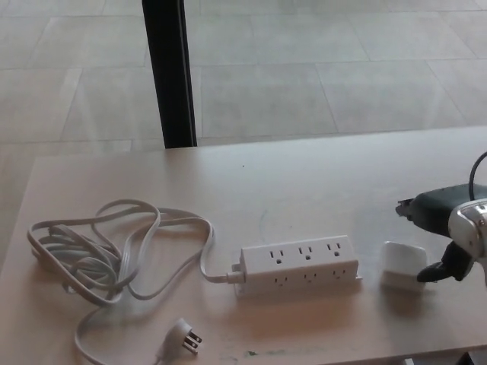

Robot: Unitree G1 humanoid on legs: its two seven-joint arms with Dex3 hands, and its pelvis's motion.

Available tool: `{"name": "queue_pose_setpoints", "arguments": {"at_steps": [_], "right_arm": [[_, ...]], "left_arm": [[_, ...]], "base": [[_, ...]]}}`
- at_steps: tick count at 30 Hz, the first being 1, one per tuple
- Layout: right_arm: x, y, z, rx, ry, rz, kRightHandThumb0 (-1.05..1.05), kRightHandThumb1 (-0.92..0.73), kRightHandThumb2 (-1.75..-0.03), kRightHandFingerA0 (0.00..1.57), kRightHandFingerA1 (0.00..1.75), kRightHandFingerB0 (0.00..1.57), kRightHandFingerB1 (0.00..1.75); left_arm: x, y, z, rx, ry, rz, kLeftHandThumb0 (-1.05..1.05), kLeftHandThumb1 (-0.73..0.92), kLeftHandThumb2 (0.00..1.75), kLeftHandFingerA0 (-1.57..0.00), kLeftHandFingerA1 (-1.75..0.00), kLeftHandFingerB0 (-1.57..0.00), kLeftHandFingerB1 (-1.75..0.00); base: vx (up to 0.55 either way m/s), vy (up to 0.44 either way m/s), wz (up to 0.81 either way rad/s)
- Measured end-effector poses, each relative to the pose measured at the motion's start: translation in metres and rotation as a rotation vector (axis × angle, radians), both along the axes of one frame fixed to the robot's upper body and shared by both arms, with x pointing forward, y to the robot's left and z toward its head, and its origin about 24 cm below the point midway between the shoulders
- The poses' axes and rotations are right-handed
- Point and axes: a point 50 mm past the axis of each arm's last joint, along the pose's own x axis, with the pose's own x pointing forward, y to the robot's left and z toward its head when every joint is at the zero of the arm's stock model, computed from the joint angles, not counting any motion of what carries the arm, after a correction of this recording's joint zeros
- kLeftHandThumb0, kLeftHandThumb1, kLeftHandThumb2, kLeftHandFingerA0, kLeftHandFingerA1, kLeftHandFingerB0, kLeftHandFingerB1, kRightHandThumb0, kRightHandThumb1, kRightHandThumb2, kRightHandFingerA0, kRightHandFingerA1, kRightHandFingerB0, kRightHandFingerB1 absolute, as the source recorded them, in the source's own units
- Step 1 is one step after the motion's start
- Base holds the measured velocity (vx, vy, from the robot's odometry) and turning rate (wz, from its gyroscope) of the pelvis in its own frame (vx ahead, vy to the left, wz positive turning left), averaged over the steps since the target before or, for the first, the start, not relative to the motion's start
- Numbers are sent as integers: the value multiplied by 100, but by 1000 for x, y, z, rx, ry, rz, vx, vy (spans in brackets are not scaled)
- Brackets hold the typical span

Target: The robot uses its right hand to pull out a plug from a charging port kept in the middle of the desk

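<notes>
Plug (402, 265) lies on the desk (304, 175), a small white block just to the right of the power strip (300, 265), with a narrow gap between the two. I see my right hand (445, 239) at the right edge of the head view, low over the tabletop. One black fingertip (428, 275) sits against the plug's right side, and the dark upper part of the hand arches above and behind it. The fingers are open, not clamped on the plug but merely resting beside it, so I am not gripping it. A thin dark cable (477, 165) curves up from the wrist at the far right.

The power strip is white, sits near the middle of the desk, and shows two rows of three sockets; none of the sockets I can see has anything in it. Its white cord (114, 251) leaves the strip's left end and runs into a loose tangle of loops on the left of the desk. The cord's own pronged end (185, 335) lies flat near the front edge, below the tangle, prongs pointing right.

My left hand does not show anywhere in the view. Beyond the desk I see pale floor tiles (319, 68) and a black upright post (170, 72) rising past the top of the view
</notes>
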Motion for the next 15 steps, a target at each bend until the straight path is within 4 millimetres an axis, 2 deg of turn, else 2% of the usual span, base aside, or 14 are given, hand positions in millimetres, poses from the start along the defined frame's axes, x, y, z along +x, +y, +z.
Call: {"name": "queue_pose_setpoints", "arguments": {"at_steps": [4, 6, 7, 9, 10, 13, 14, 15], "right_arm": [[2, -10, 11, -40, 16, -38, -105, -65, -61, 92, 111, 0, 0], [2, -16, 18, -42, 20, -55, -105, -66, -62, 92, 109, 0, 0], [2, -17, 21, -40, 19, -61, -105, -67, -61, 92, 117, 0, 0], [2, -22, 31, -5, 6, -76, -105, -69, -61, 93, 120, 0, 0], [2, -24, 38, 21, -9, -83, -90, -50, -97, 99, 116, 0, 4], [-2, -37, 61, 111, -81, -106, -90, -66, -104, 104, 122, 6, 20], [-4, -41, 66, 132, -97, -113, -90, -66, -104, 104, 122, 6, 20], [-7, -47, 70, 159, -117, -125, -80, -82, -66, 102, 106, 12, 24]], "left_arm": [[-1, 0, -1, -2, 1, 7, -76, 86, 66, -81, -66, -70, -53], [-2, 0, -1, -3, 3, 9, -76, 86, 66, -80, -65, -70, -52], [-3, 0, -1, -3, 4, 10, -74, 86, 66, -79, -64, -69, -51], [-3, 0, -1, -4, 5, 11, -75, 86, 66, -80, -65, -70, -52], [-3, 0, -1, -4, 5, 11, -77, 85, 66, -80, -67, -70, -55], [-2, 0, -1, -5, 2, 11, -76, 86, 66, -79, -65, -69, -52], [-2, 0, -1, -5, 3, 11, -76, 86, 66, -79, -65, -69, -52], [-2, 0, -1, -5, 3, 11, -76, 87, 66, -79, -64, -69, -52]], "base": [[0, 0, 0], [0, 0, 0], [0, 0, 0], [0, 0, 0], [0, 0, 0], [0, 0, 0], [0, 0, 0], [0, 0, 0]]}}
